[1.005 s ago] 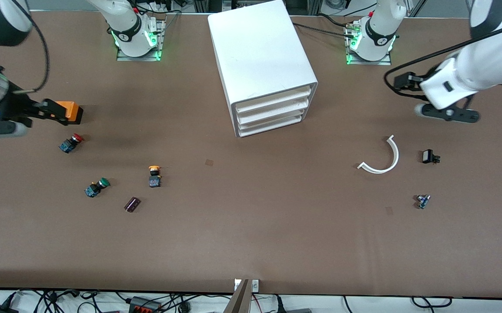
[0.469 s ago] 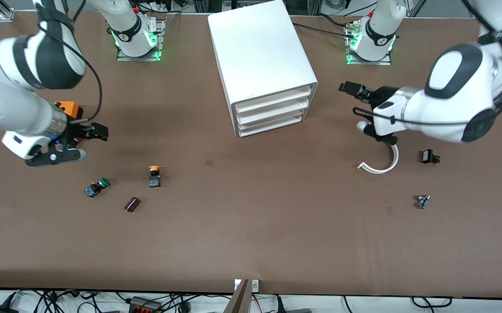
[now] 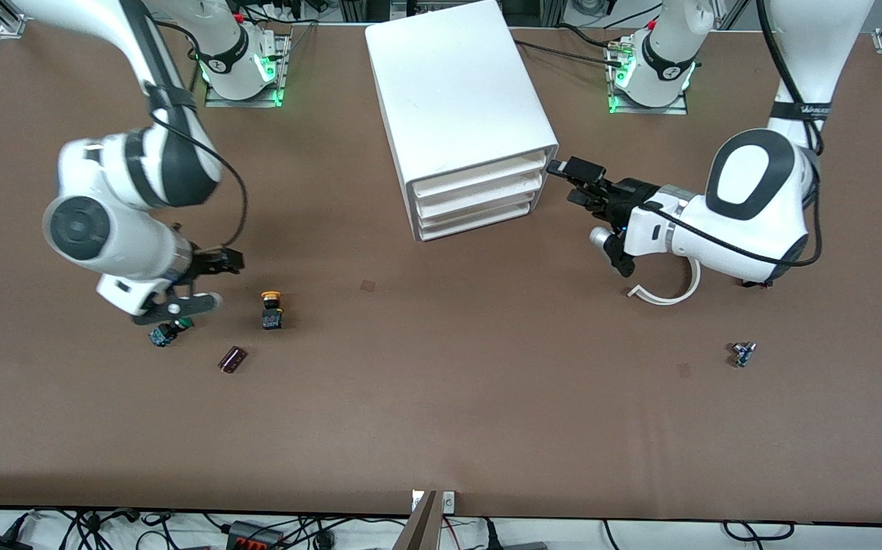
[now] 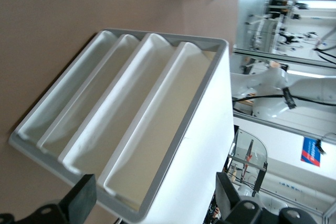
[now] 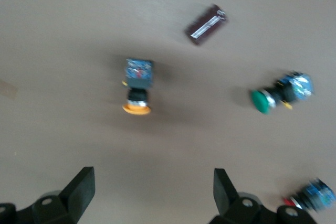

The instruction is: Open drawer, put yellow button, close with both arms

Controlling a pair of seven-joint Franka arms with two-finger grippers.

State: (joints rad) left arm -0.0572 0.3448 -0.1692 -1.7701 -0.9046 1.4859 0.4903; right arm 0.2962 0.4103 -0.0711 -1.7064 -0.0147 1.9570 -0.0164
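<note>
Brown table [image 3: 441, 397]: your left claw [image 3: 572, 182], released, faces the shut drawer [image 3: 479, 173]; your right claw [image 3: 215, 263], released, hangs by the yellow button [image 3: 271, 308].

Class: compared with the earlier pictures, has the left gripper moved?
Yes. The left gripper has swung in toward the white cabinet and now sits, open, beside the top drawer.

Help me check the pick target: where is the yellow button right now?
In the front view the yellow button lies on the table toward the right arm's end, beside the green button, with the open right gripper close by.
</note>
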